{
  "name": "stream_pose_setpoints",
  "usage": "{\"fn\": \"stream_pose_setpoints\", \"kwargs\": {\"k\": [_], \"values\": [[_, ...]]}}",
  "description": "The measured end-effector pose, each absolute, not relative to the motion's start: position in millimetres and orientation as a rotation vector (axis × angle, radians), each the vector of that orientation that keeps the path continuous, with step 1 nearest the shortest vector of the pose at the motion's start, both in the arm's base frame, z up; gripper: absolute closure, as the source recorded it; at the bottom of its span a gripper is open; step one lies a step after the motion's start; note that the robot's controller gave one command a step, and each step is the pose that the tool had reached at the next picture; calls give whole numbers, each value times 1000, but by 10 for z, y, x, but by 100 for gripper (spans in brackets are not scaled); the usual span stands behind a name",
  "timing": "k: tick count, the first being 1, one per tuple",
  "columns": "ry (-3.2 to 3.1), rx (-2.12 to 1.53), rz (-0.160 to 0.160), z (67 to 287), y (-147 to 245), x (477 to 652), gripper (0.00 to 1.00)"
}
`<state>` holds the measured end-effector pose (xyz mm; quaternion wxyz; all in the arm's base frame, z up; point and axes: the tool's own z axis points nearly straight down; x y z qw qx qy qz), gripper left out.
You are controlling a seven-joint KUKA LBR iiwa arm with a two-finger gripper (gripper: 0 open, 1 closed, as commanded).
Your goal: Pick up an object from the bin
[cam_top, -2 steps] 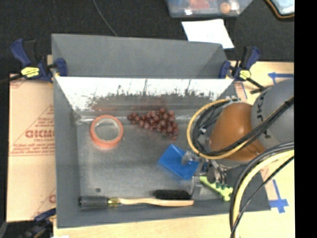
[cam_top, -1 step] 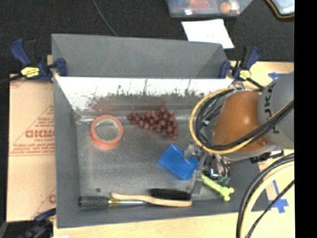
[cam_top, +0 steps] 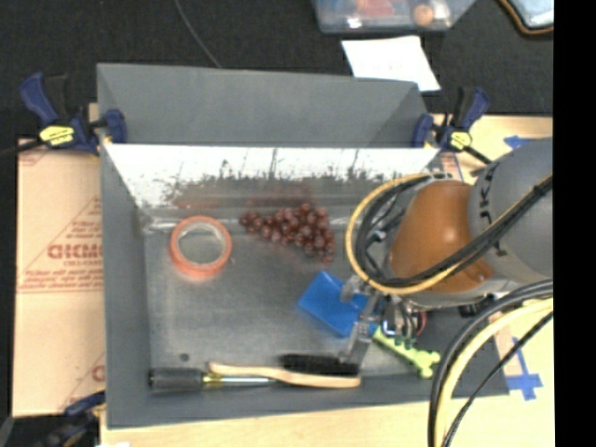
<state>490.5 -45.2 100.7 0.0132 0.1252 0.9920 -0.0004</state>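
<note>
Now noting gripper at 4 o'clock in bin, just beside blue block; open or closed, cannot tell. Could shove block toward 9 rather than grip it; could also snag brush at 6 or green piece at 5.

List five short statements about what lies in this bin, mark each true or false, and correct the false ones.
1. The roll of orange tape lies toward the left of the bin as the camera sees it. True.
2. The bunch of dark red grapes lies against the front wall. False: it lies near the back wall.
3. The blue block lies right beside the gripper. True.
4. The brush stands upright in a corner. False: it lies flat along the front wall.
5. The green toy lies next to the tape. False: it lies at the front right, by the gripper.
</note>
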Motion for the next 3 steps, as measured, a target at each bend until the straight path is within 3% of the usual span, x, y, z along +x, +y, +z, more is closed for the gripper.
{"fn": "stream_pose_setpoints", "kwargs": {"k": [1, 2, 3], "values": [[3007, 829, 3, 704, -417, 5148, 0], [3045, 604, 1, 716, -292, 4736, 100], [3046, 603, 1, 717, -292, 4736, 100]]}}
